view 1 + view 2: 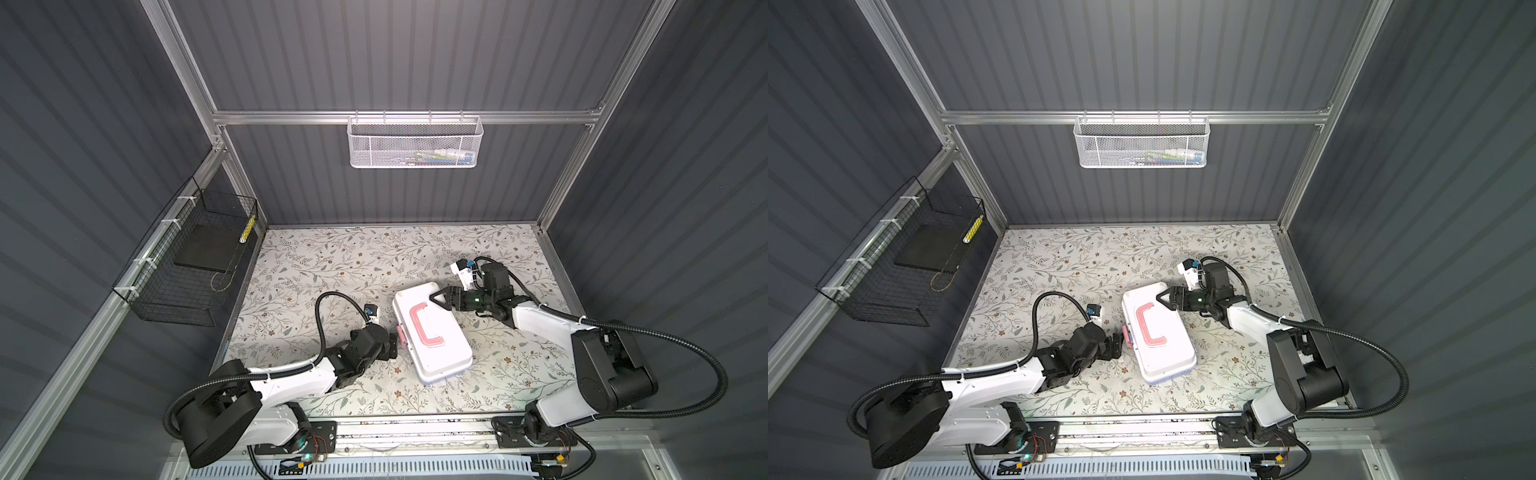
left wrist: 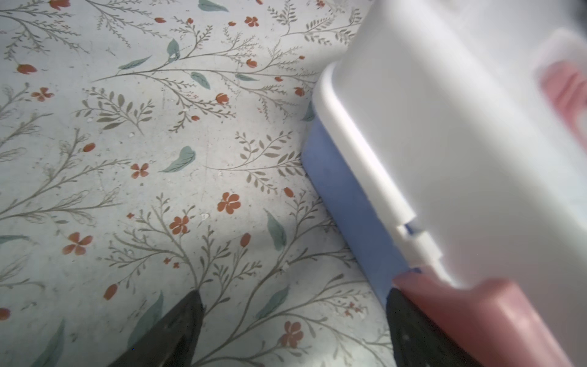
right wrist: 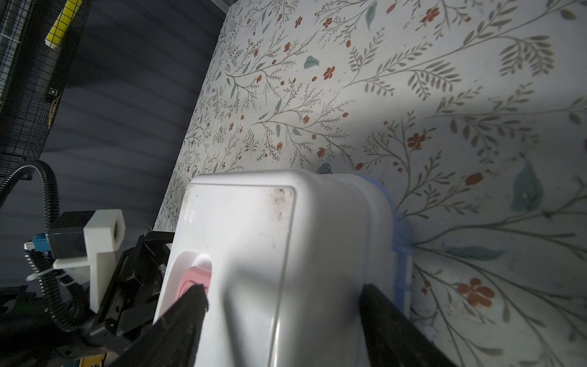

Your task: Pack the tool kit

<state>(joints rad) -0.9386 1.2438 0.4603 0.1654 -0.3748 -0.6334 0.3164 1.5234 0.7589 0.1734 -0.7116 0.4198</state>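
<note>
While the right gripper [image 1: 438, 297], fingers spread, seemingly steadies the tool kit [image 1: 440, 349], the left gripper [image 1: 393, 347], fingers parted, touches its latch [image 1: 401, 336].

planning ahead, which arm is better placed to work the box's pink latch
Left: the left gripper sits at the pink latch, jaws open; the right gripper is at the far end of the tool kit.
</note>
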